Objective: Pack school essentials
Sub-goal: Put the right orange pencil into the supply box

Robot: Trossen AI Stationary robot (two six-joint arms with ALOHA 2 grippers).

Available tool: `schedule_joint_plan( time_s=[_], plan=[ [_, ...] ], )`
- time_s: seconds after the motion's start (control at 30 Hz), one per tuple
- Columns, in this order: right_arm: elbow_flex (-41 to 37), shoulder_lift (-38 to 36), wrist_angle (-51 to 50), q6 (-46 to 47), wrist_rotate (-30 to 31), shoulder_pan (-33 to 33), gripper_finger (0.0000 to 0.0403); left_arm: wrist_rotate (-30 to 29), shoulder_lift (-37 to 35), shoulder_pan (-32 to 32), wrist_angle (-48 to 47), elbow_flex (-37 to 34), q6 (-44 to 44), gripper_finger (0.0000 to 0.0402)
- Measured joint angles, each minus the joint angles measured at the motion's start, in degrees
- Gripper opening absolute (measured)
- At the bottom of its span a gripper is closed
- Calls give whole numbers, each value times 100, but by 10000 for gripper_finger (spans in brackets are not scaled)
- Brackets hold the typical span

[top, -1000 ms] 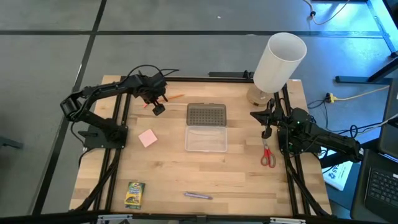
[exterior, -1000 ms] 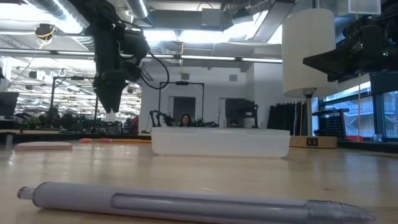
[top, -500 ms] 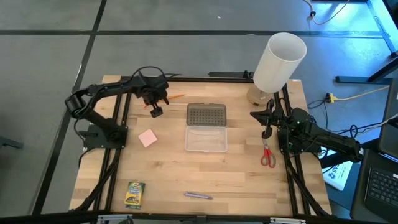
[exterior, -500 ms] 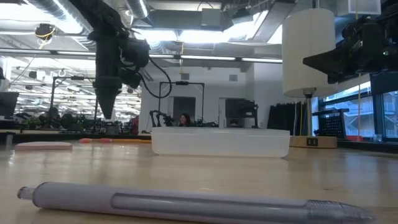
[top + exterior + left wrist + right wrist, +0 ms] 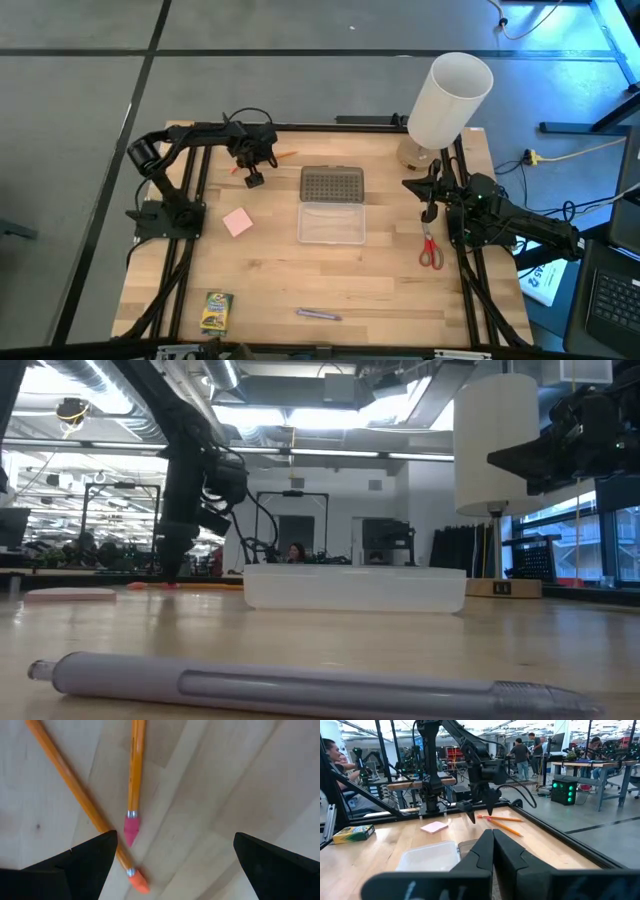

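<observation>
Hovering open-jawed over pencils (image 5: 135, 775)

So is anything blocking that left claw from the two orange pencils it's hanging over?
Nothing visible does. The left gripper sits right above the two orange pencils, jaws wide open, with only bare table between them. The eraser ends lie between its fingers; the pencils angle toward each other there, so one grab may catch both.
</observation>
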Motion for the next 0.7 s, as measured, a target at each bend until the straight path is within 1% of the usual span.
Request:
schedule_joint_plan(
  time_s=[0.1,0.37,0.53,0.7],
  plan=[
    [0,2,0,-2,0,0,7,22,35,2,203,0,63,394],
    [0,2,-35,-20,0,-2,7,254,287,215,184,9,154,394],
    [0,2,-44,-20,0,-1,7,621,344,429,145,15,172,394],
    [1,2,-64,-18,0,-1,7,601,346,511,165,12,184,394]
  ],
)
